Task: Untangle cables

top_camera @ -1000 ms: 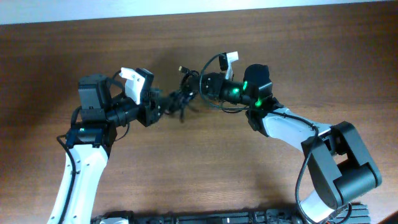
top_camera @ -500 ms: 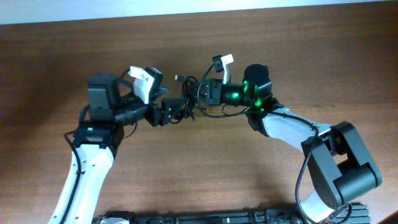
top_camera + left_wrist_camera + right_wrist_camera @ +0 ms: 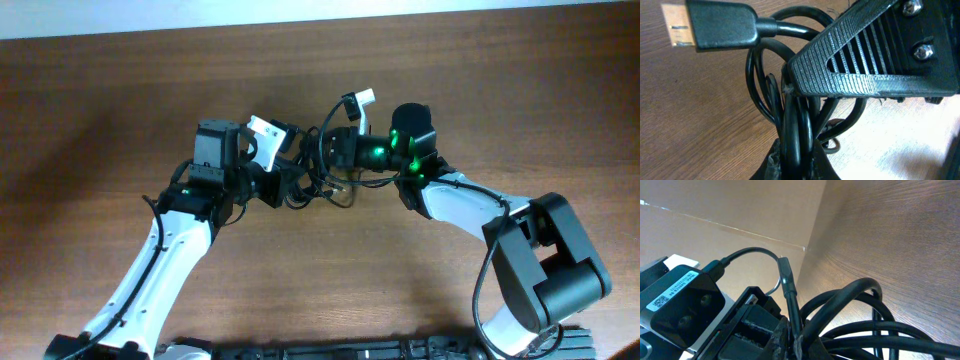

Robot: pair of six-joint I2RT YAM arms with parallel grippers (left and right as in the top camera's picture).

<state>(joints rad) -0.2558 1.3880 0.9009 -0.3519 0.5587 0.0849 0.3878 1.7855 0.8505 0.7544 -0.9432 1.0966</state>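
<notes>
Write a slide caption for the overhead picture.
Above a wooden table, the left gripper and right gripper are both shut on one tangle of black cables.

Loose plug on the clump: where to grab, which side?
I'd pinch the plug across its flat black housing, behind the metal tip, coming from image-left in the left wrist view: that end juts free, while its cord curls into the cables.

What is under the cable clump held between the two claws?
Wooden table shows through the loops of the cables. Where the left claw and right claw pinch them, the strands are hidden.
</notes>
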